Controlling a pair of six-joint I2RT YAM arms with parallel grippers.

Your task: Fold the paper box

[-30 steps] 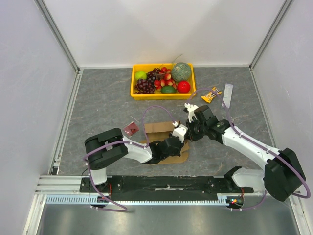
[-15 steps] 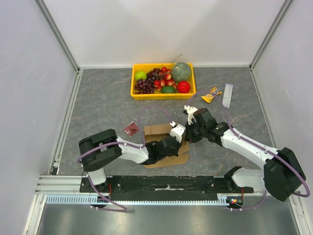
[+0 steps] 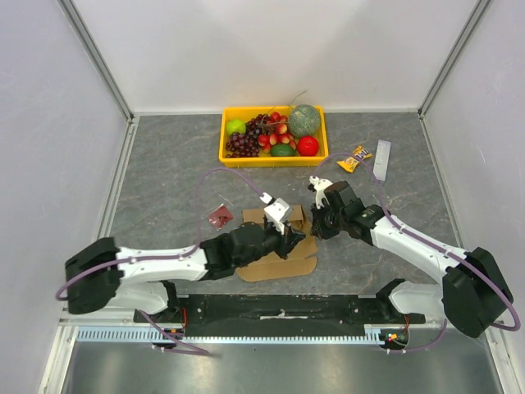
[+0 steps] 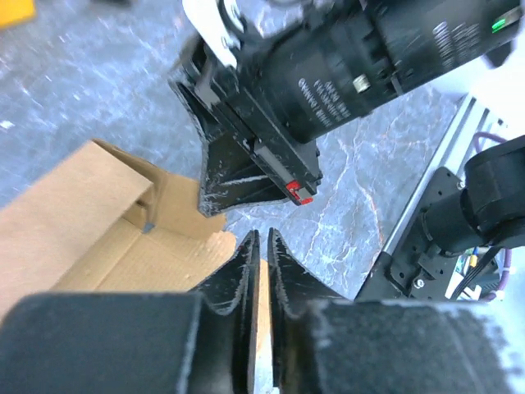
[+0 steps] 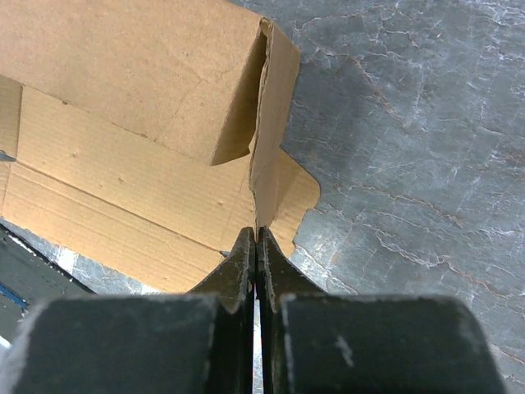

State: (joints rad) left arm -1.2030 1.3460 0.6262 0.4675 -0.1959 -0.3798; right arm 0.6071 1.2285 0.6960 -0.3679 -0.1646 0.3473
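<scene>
The paper box (image 3: 275,261) is a brown cardboard sheet lying partly folded at the near middle of the table, with one wall raised. My left gripper (image 3: 287,234) is above its right part, and its jaws are nearly closed and empty. My right gripper (image 3: 316,223) is just right of it, shut on the lower end of an upright flap (image 5: 257,231). The box also shows in the left wrist view (image 4: 74,213) and the right wrist view (image 5: 123,107). The right gripper's fingers (image 4: 238,180) stand close in front of the left one.
A yellow tray (image 3: 232,156) of fruit stands at the back. A small dark-red packet (image 3: 219,216) lies left of the box. A yellow snack packet (image 3: 353,158) and a white strip (image 3: 382,160) lie at the back right. A metal rail (image 3: 107,308) runs along the near edge.
My left arm has swung its elbow far out to the left and stretched low, while its gripper rose above the box. The right arm has barely moved.
</scene>
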